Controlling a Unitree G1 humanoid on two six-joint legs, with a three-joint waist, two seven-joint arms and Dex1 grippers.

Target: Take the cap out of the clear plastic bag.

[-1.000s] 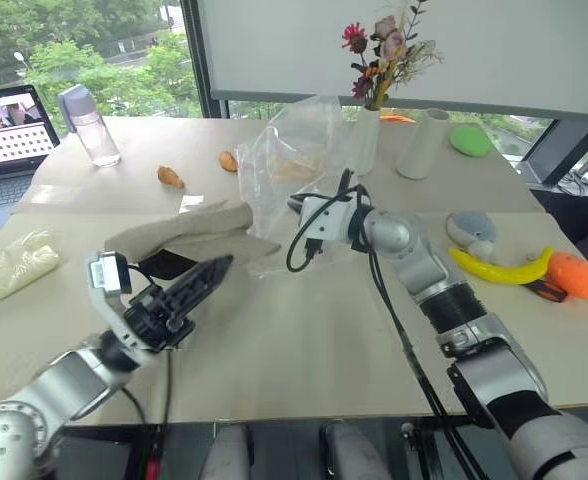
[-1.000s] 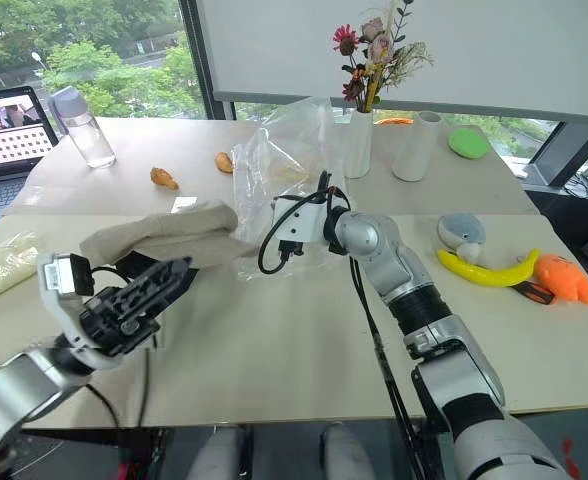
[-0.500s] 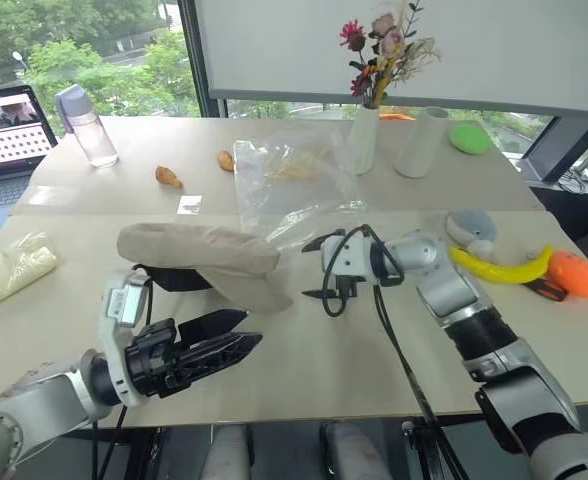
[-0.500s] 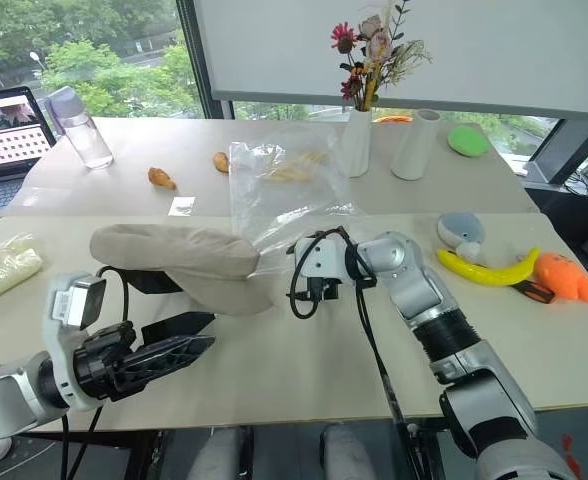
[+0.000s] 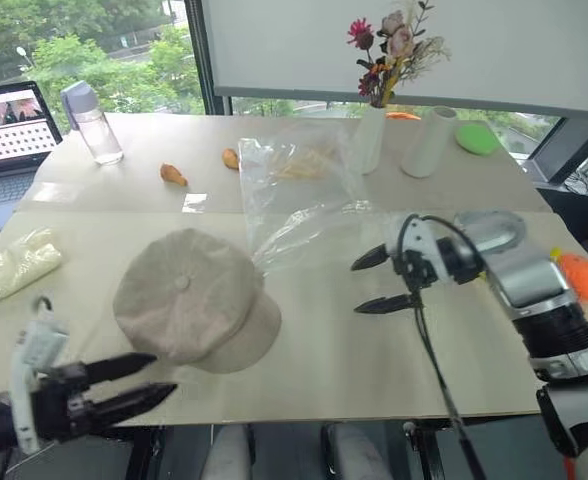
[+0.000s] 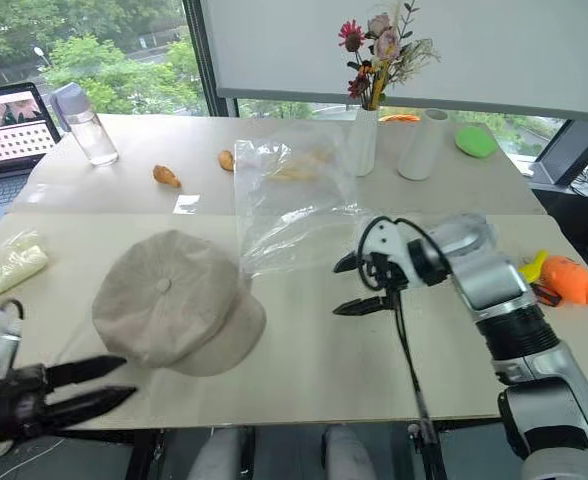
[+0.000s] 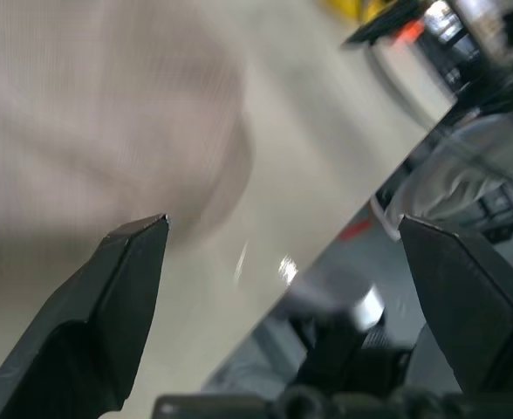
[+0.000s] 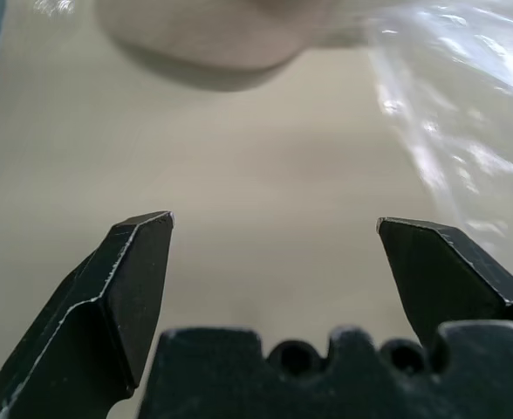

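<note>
A: With both sets of fingers spread, where's the cap (image 5: 196, 300)?
B: Flat on the table (image 5: 334, 350), out of the clear plastic bag (image 5: 299, 195), between left gripper (image 5: 152, 378) and right gripper (image 5: 382, 280); neither touches it.

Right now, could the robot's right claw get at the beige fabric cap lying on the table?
Probably yes: the right claw stands open above bare table, and nothing lies between it and the beige fabric cap.
</note>
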